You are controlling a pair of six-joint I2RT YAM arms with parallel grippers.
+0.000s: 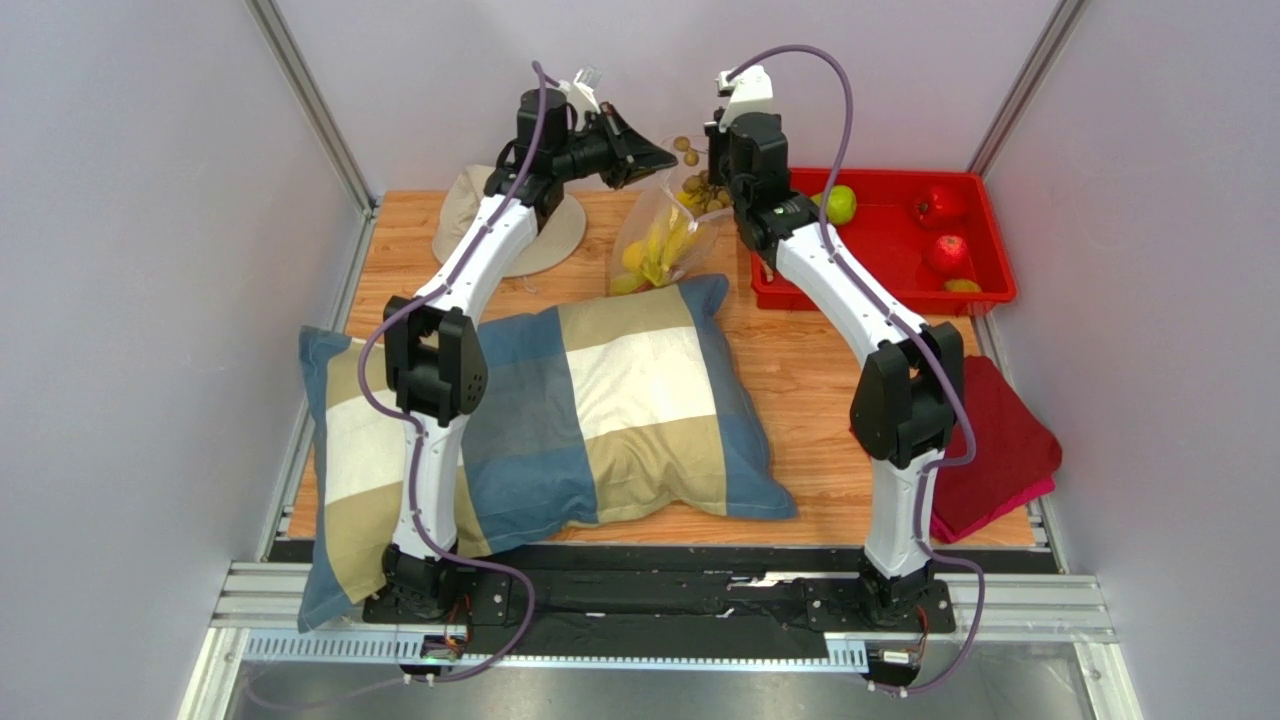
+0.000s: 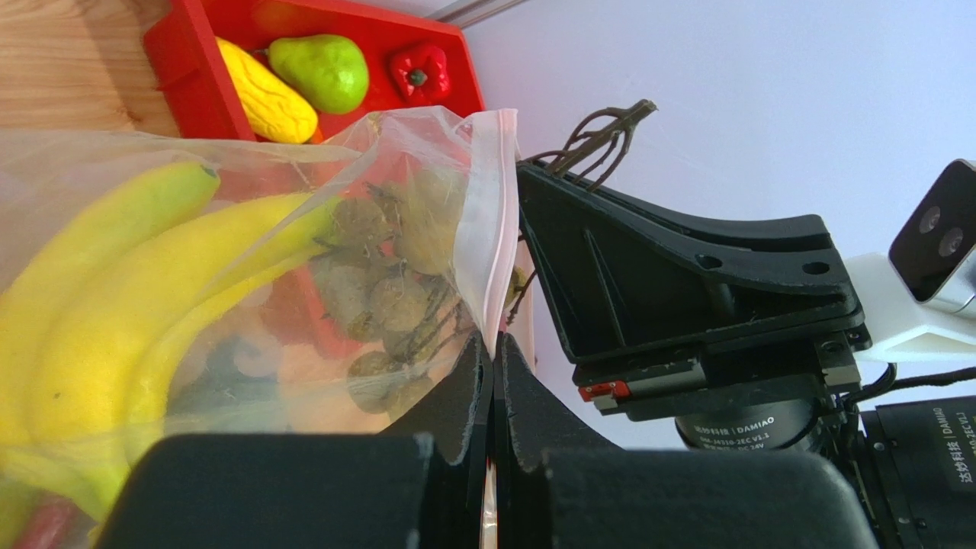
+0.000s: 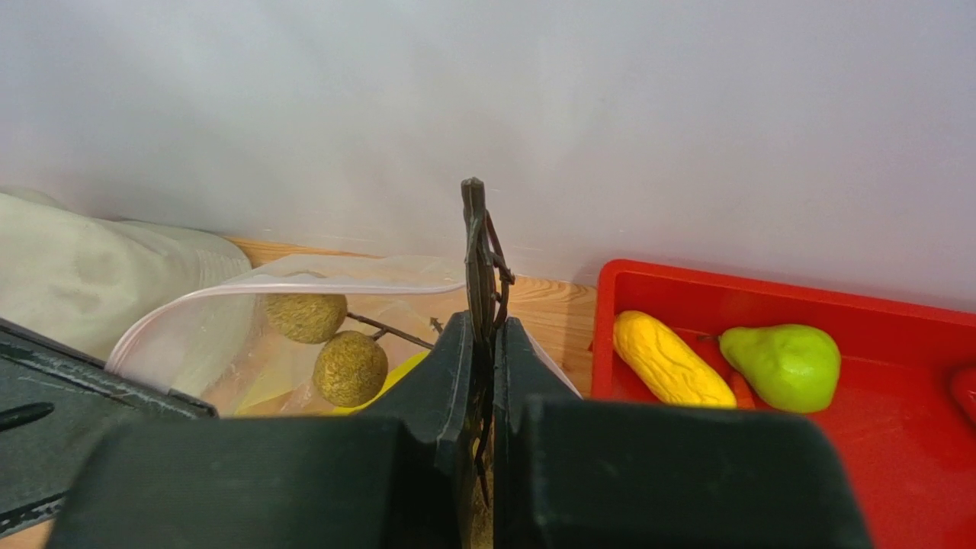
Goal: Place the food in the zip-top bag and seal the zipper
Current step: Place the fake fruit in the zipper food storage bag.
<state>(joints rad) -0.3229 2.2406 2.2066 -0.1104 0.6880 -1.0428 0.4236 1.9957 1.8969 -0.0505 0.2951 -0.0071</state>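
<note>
The left gripper point(image 2: 492, 357) had its jaws closed on the pink zipper point(image 2: 496, 229) at the mouth of the zip-top bag point(image 1: 670, 240); the bag hung at the far middle of the table point(image 1: 819, 375), between the two arms, its mouth open; the bananas point(image 2: 103, 309) lay inside it, seen through the crinkled plastic; the right gripper point(image 3: 482, 329), just right of the bag, had its jaws pinched on the dark stem of the tan bunch point(image 3: 349, 368), whose round pieces hung down into the mouth; further right the red tray point(image 1: 887, 248) held a green pear point(image 3: 785, 366), a yellow piece point(image 3: 670, 360) and a red pepper point(image 2: 418, 71); a beige hat point(image 1: 466, 218) sat at the far left; a checked pillow point(image 1: 631, 390) filled the near middle; a folded red cloth point(image 1: 999, 435) lay at the near right.
</note>
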